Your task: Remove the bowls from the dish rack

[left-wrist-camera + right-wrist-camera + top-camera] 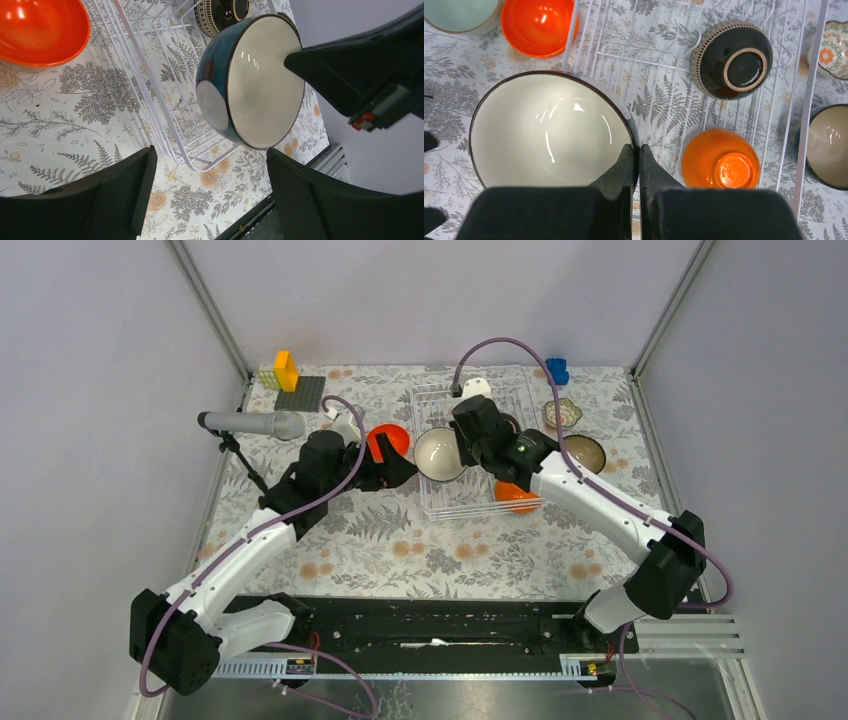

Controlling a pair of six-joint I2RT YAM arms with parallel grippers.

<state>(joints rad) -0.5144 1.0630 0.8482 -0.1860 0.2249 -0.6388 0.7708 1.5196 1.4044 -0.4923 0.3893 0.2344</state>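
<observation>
On the left, your left pincer stands wide open, with nothing between its fingers. It hangs over the desk, near an orange bowl that sits upright outside the dish rack, and it does not touch this bowl. A mint bowl rests just beside the orange one. Further right, your right pincer is closed tight on the rim of the teal bowl, one finger inside and one outside. This bowl is cream inside and is held tilted at the left edge of the rack. Inside the rack a second orange bowl and a dark bowl both lie upside down. To the right of the rack, on the desk, are a patterned bowl and a dark-rimmed bowl.
</observation>
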